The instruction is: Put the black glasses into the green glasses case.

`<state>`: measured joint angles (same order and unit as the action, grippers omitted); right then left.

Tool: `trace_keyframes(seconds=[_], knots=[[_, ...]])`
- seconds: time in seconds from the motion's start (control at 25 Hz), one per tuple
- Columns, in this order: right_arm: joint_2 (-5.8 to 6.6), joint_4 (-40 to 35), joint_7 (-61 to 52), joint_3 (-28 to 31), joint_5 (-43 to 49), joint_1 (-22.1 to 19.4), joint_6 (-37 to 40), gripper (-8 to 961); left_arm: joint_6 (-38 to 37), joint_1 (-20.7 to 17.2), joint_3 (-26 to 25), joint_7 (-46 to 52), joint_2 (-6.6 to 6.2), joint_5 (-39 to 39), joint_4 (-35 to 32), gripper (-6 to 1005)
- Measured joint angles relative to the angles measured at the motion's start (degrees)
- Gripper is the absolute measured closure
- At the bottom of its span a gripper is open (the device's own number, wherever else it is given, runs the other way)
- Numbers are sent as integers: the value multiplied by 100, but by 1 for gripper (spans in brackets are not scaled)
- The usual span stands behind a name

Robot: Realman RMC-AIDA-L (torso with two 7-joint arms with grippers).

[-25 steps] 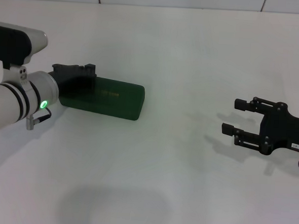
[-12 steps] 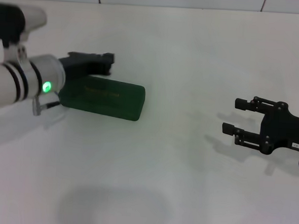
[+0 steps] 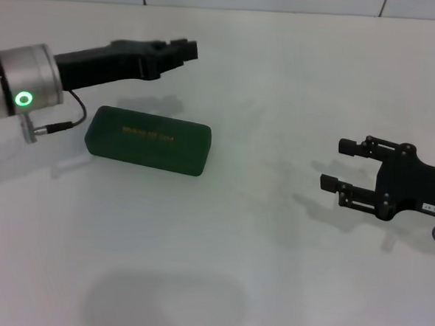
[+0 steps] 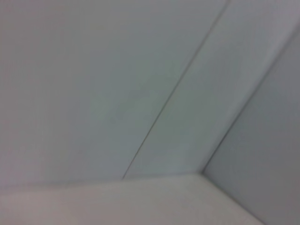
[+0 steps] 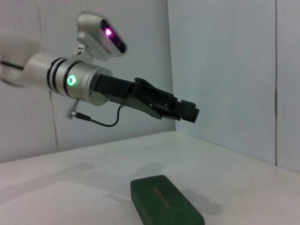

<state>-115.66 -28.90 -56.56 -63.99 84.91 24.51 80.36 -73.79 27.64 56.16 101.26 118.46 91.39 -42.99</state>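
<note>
The green glasses case [image 3: 148,141] lies closed and flat on the white bench [image 3: 255,269], in the left half and nearer the far edge than the near one; its long side runs roughly along that far edge, and the small gold lettering on the lid faces up (the right wrist view shows the case [image 5: 165,203] from its short end, lid up). The black glasses appear in none of the three views.

The left end effector [image 3: 181,50] hangs in the air above the bench, beyond the case and toward the far edge, clear of the lid and not touching it; its black fingers point toward the right side of the bench. In the right wrist view the same left end effector [image 5: 187,111] reads as clenched, fingers drawn together with nothing between them, raised well above the case. The left wrist view shows only pale wall panels and a bench edge.

The right end effector [image 3: 339,165] sits low over the right part of the bench, well apart from the case; its two fingers are spread, released, and hold nothing.
</note>
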Motion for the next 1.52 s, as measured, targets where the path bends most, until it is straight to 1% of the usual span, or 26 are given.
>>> trace_keyframes(seconds=[0.04,0.08,0.2,0.28,0.32,0.36,0.52,0.6,0.68,0.8,0.96,1.08,1.12,1.16,1.24,1.36,1.52], knots=[[3,0,12,0,-46,-8,25,277,0,0,0,0,0,0,0,838],[4,-2,37,0,-104,-16,44,277,-132,-180,-29,-838,53,-283,9,807],[6,-2,81,0,-150,-11,50,277,-157,-443,-34,-1690,106,-619,54,745],[9,-3,129,0,-168,3,59,277,-151,-579,-40,-2274,113,-823,183,703],[11,-8,172,0,-181,4,72,277,-147,-680,-47,-2771,82,-911,343,682],[13,-26,229,0,-190,3,95,277,-147,-680,-47,-2771,82,-911,343,661],[21,-79,559,-31,-163,-1,486,277,-219,-939,-49,-3325,-43,-641,430,578],[45,-116,651,-47,-127,-30,837,277,-412,-1077,-47,-3356,-82,-370,328,497],[78,-181,659,-47,4,-59,1104,277,-764,-1234,-51,-3342,-134,-184,205,416],[130,-283,563,-39,368,-63,1272,277,-1418,-1489,-53,-3341,-242,-131,93,299],[199,-464,355,-15,969,-64,1287,277,-2237,-1712,-56,-3205,-438,-22,84,146],[305,-522,253,-3,1128,-34,1253,277,-2526,-1773,-63,-2975,-563,239,84,123],[320,-525,243,-3,1134,-27,1252,277,-2566,-1777,-64,-2913,-599,387,84,123],[391,-526,212,-6,1140,3,1251,277,-2591,-1774,-71,-2872,-626,506,84,123],[448,-526,169,-22,1188,69,1259,277,-2621,-1750,-112,-2813,-653,677,84,123],[479,-542,32,-19,1443,239,1301,277,-2693,-1716,-243,-2768,-667,839,62,123],[463,-631,-77,-33,1586,320,1297,277,-2808,-1670,-271,-2725,-681,992,24,123]])
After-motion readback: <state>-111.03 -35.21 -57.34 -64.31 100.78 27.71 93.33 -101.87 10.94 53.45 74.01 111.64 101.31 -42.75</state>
